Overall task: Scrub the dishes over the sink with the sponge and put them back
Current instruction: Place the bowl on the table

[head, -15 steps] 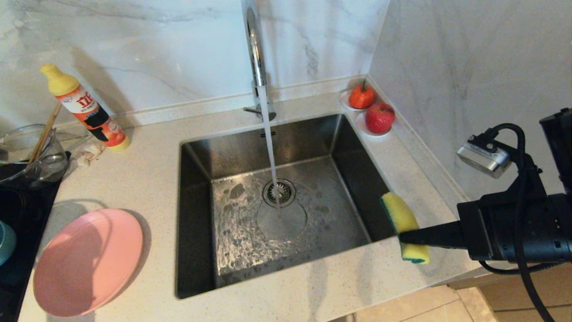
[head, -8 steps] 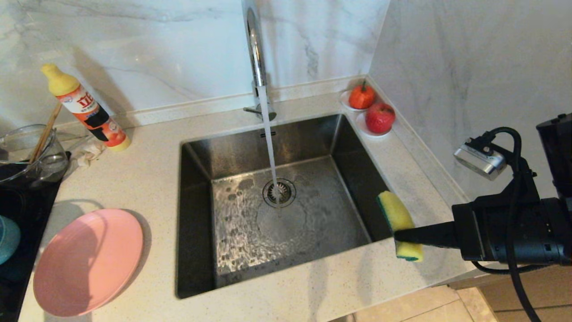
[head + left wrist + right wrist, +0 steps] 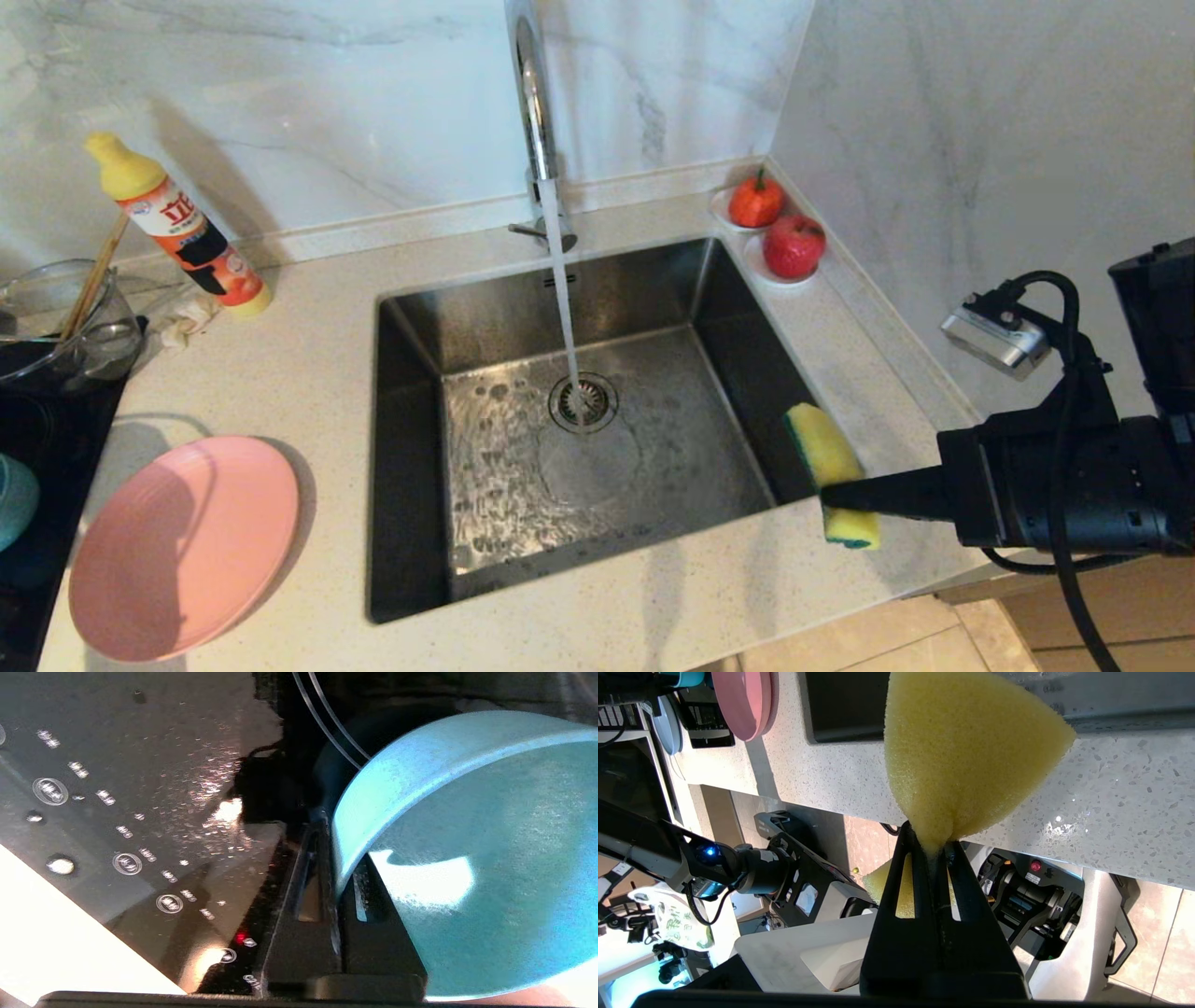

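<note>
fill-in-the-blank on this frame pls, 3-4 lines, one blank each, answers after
1. The right gripper is shut on the ____.
2. The left gripper pinches the rim of the teal-blue ____.
3. The pink plate lies on the counter to the ____ of the sink.
4. Water from the tap falls onto the ____ strainer.

Answers: sponge; bowl; left; drain

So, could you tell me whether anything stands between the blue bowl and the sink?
Only the pink plate lies on the counter between the bowl, held by the left tool, and the sink; lifted over, nothing blocks.
</note>
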`<state>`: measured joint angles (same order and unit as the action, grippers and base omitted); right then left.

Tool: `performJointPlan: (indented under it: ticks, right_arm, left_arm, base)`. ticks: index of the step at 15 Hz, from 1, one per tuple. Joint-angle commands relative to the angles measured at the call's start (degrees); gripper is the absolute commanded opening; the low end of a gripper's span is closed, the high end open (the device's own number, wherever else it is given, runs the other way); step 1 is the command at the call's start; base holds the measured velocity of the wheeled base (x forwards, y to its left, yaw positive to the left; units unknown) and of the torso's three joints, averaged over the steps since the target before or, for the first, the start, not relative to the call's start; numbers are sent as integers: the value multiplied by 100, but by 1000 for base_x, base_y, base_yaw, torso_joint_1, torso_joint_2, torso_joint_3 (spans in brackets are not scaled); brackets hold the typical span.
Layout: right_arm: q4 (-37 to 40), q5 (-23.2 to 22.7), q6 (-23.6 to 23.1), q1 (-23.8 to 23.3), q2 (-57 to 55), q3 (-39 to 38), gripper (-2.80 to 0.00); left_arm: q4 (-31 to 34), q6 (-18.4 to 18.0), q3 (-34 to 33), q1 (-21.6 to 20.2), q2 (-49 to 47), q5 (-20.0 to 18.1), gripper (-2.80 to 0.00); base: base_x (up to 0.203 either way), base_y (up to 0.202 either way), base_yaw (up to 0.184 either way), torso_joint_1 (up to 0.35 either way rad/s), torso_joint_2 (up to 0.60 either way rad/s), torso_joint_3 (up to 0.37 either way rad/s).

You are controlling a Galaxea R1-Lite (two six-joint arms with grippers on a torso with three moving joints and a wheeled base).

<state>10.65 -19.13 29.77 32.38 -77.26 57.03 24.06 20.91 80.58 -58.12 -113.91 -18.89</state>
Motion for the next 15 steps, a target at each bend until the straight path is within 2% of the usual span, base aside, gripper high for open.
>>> performJointPlan:
  ticks: [1,8,14,15]
  right_arm:
    - [7,-12,20,-3,-26,1,-280]
    - [7,-21,11,5,-26,-95,-280]
    - [-2,-19,-24,-3,-7,-104,-280]
    - [-2,-19,-15,-3,28,-111,-280]
  left_arm:
    - [28,18,28,-15,-44,-27,0]
    - [2,87,189,-38,415,-136,0]
    - [332,141,279,77,1691,-794,0]
    - [474,142,358,153,1892,-913,-248]
  base:
    - [0,0,0,0,0,0]
    - [0,0,0,0,0,0]
    - [0,0,0,0,0,0]
    - [0,0,0,0,0,0]
